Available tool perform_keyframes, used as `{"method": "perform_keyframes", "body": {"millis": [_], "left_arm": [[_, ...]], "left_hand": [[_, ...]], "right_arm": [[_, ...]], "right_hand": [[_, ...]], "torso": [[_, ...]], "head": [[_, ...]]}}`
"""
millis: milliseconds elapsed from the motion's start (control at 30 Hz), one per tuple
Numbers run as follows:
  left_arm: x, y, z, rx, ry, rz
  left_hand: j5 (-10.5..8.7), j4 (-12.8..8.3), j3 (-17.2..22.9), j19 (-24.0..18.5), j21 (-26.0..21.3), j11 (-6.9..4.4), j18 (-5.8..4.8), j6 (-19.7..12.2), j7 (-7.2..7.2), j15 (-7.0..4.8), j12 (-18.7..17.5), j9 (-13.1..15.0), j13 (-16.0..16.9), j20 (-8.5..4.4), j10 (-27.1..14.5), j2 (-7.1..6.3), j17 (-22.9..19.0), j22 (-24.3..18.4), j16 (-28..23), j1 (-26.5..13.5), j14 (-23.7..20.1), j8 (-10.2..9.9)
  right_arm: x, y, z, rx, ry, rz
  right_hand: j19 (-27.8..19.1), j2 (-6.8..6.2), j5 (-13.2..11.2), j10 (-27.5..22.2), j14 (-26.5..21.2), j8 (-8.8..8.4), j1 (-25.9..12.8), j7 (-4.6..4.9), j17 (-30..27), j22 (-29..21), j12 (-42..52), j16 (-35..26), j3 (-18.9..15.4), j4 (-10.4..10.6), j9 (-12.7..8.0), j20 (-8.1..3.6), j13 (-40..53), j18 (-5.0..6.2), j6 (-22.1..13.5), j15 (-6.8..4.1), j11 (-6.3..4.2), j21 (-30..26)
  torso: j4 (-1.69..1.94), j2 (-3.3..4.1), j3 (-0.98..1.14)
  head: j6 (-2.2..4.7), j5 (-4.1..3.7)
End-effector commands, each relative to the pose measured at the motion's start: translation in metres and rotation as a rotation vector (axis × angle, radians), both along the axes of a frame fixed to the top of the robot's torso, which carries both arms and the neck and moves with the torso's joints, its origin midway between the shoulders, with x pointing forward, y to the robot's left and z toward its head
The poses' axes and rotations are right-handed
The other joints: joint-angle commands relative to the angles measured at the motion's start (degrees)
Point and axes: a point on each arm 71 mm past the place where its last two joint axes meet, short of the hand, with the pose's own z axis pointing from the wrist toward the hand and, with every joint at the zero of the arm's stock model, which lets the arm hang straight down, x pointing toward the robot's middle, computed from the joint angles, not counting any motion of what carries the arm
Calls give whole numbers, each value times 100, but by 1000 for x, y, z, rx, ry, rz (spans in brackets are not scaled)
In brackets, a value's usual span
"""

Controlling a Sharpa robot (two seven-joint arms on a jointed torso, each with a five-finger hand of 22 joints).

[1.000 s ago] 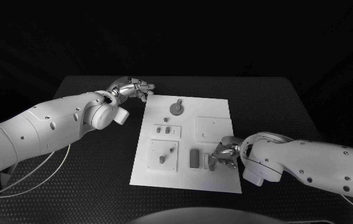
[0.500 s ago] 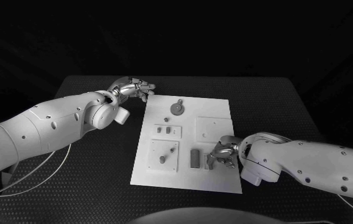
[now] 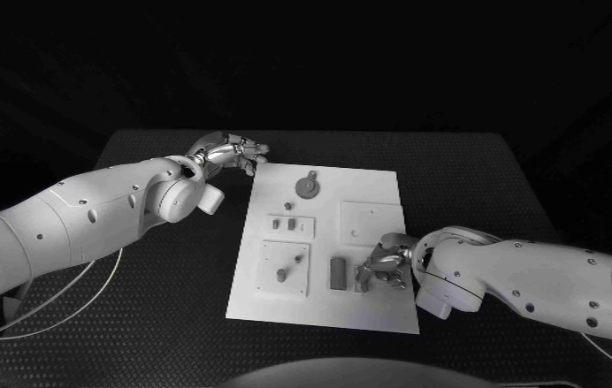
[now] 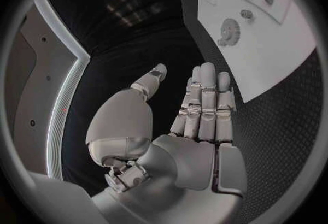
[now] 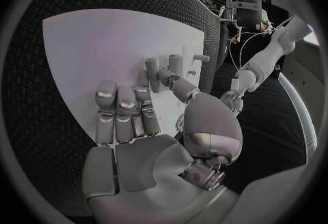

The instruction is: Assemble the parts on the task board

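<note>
The white task board [image 3: 370, 313] lies in the middle of the black table. My right hand [image 3: 386, 267] rests on its near right part, and the thumb and a fingertip [image 5: 142, 81] pinch a small grey part [image 5: 152, 66] while the other fingers are curled. That part [image 3: 363, 282] stands beside a dark bar [image 3: 338, 273]. My left hand [image 3: 233, 154] hovers just off the board's far left corner, its fingers [image 4: 205, 104] straight and holding nothing. A round gear-like part [image 3: 306, 186] sits on the far side of the board [image 4: 287, 65].
Small parts [image 3: 291, 224] sit in a raised block at the board's left, and pegs [image 3: 283, 273] stand in a square block nearer me. A square plate [image 3: 370, 220] lies at the right. Black table [image 3: 153, 317] surrounds the board.
My right hand has shifted slightly left across the board, and the small part has moved with it toward the dark bar. My left hand has stayed where it was.
</note>
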Motion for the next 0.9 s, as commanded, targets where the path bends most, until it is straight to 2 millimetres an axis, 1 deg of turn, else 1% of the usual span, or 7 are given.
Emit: {"method": "perform_keyframes", "body": {"millis": [33,133,267,433,667,867,900], "left_arm": [[-1,-2,1,-5,-1,-18],[-1,-2,1,-5,0,-18],[-1,-2,1,-4,0,-18],[-1,-2,1,-4,1,-18],[-1,-2,1,-3,2,-19],[-1,-2,0,-2,3,-19],[-1,-2,0,-2,3,-19]], "left_hand": [[-25,34,-7,24,-31,-4,58,-48,3,12,24,6,6,-60,-33,10,9,83,-16,-46,0,39],[-25,35,-8,25,-31,-4,58,-48,3,12,24,6,6,-60,-34,10,10,83,-16,-46,-1,39],[-25,36,-8,25,-31,-4,58,-49,4,12,24,5,6,-60,-34,10,10,84,-16,-47,-1,40],[-24,36,-8,25,-32,-4,58,-50,4,12,24,5,6,-60,-35,10,11,84,-17,-46,-1,40],[-25,36,-8,25,-33,-4,58,-52,4,12,23,5,6,-60,-36,9,12,85,-17,-45,-1,41],[-24,37,-8,25,-33,-3,58,-52,5,12,23,5,6,-60,-37,9,13,86,-17,-45,-2,42],[-25,38,-8,25,-34,-3,58,-53,5,12,23,5,6,-60,-37,9,14,86,-17,-45,-2,42]], "right_arm": [[-3,4,-2,11,17,19],[-3,4,-3,13,19,24],[-3,5,-2,18,20,30],[-4,6,-2,21,23,37],[-5,7,-2,29,24,49],[-5,7,-2,26,23,59],[-5,6,-2,24,23,60]], "right_hand": [[-5,-50,-39,12,-11,-12,-55,87,-6,-10,-4,-27,-103,-12,-46,-22,9,345,-87,-7,-7,29],[-18,-140,-316,3,-19,-9,-89,87,-8,-27,-9,-38,-185,23,-61,-29,11,345,-99,-7,-7,23],[-22,-349,-561,-7,-30,-6,-162,90,-10,-44,-12,-49,-262,124,-79,-32,13,345,-111,-5,-3,22],[-30,-431,-636,-16,-43,-5,-189,93,-12,-51,-11,-57,-342,154,-88,-38,16,345,-127,-4,-2,24],[-36,-462,-647,-22,-58,-5,-183,94,-21,-56,-12,-69,-351,171,-92,-42,18,345,-134,-4,-1,22],[-54,-275,-563,-29,-52,17,-15,89,2,-59,-2,-52,-338,87,-96,-56,26,345,-123,-7,-7,35],[-63,-106,-514,-26,-39,34,113,83,18,-57,2,-38,-292,5,-95,-60,28,345,-104,-11,-12,44]], "torso": [[1,-4,1],[-3,0,1],[-4,-2,0],[-5,-2,4],[-3,-2,5],[-5,-3,5],[-6,-5,4]], "head": [[-6,6],[-12,5],[-11,10],[-17,24],[-23,26],[-30,27],[-33,28]]}}
